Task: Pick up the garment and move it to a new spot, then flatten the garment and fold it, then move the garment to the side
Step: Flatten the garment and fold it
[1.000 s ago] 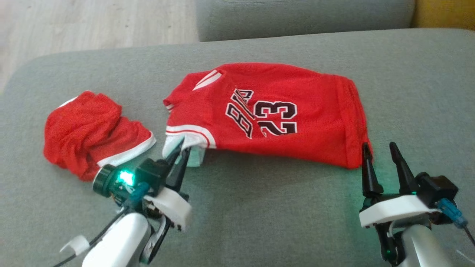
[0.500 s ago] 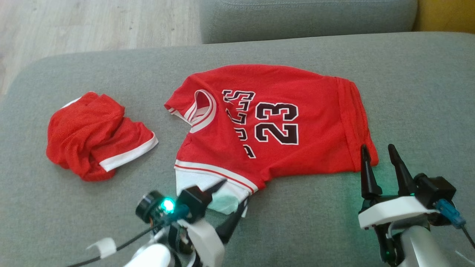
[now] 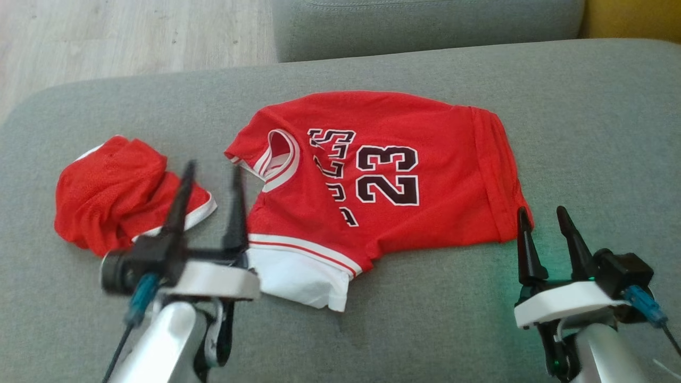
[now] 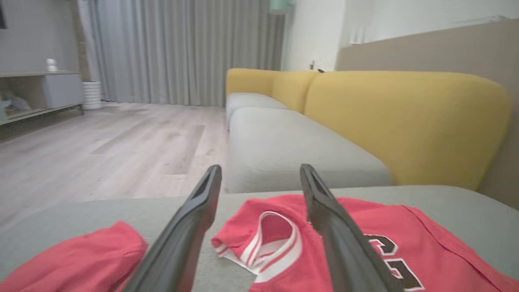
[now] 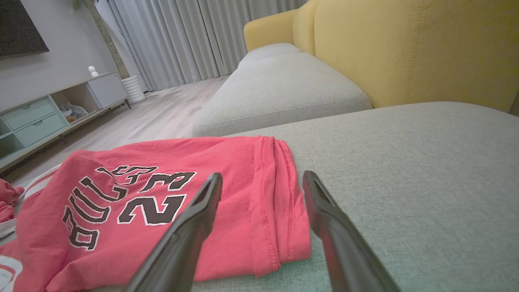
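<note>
Grey cushion (image 3: 425, 319) bears jersey (image 3: 425, 175) (yellow backrest (image 5: 405, 52) behind); pale wood floor (image 3: 133, 32).

Smooth red cloth jersey (image 3: 436, 159) just right of the left gripper (image 3: 213, 169), red mesh garment (image 3: 101, 197) to its left, matt grey woven cushion (image 3: 425, 319) beneath, matt black fingers (image 3: 178, 207)

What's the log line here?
left pincer: open, off jersey | right pincer: open, by jersey corner | jersey: spread on cushion | red bundle: left of jersey
</note>
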Tool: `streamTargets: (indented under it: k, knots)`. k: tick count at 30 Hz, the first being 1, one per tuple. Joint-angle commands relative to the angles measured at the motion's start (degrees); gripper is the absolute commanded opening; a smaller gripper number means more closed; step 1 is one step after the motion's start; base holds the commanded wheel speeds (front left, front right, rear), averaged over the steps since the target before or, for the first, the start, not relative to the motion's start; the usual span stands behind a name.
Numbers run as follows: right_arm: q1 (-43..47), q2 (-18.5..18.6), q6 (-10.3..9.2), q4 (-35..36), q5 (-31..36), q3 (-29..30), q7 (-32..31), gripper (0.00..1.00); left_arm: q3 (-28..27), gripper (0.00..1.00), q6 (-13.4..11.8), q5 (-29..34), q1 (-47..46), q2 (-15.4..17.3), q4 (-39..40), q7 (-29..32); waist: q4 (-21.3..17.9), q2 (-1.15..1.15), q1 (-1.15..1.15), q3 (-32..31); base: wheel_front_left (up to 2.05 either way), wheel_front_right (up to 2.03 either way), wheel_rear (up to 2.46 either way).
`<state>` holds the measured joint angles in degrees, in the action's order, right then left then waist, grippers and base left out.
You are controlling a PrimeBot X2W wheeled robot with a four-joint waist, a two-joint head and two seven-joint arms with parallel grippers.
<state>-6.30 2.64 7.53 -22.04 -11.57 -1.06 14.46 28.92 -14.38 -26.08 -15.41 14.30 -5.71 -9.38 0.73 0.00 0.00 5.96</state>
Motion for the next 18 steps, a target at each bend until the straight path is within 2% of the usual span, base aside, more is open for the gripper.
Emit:
streamTargets:
  k: [1, 5, 11, 18]
  knots:
    - [-1.08, 0.24, -0.04, 1.69, 0.50, -1.13, 0.53, 1.00, -2.71, 1.00, -0.46, -0.42, -0.59, 0.17, 1.13, -1.27, -0.07, 0.00, 0.00, 0.02, 0.00, 0.00, 0.00]
    - [-0.76, 0.24, -0.04, 1.86, 0.72, -0.54, 0.53, 1.00, -4.87, 1.00, -1.64, 0.21, 1.91, -0.79, -3.35, -4.82, -0.13, 0.00, 0.00, 0.24, 0.00, 0.00, 0.00]
    - [-1.16, 0.24, -0.04, 1.44, 1.69, 1.17, 0.53, 1.00, -5.60, 1.00, 0.06, 1.87, 2.66, -3.39, -6.90, -5.57, 0.76, 0.00, 0.00, 1.17, 0.00, 0.00, 0.00]
    - [-6.33, 0.24, -0.04, -8.29, 5.87, 2.84, -3.68, 1.00, -7.11, 1.00, 2.48, 5.24, 1.39, -5.98, -8.33, -5.61, 2.25, 0.00, 0.00, 3.59, 0.00, 0.00, 0.00]
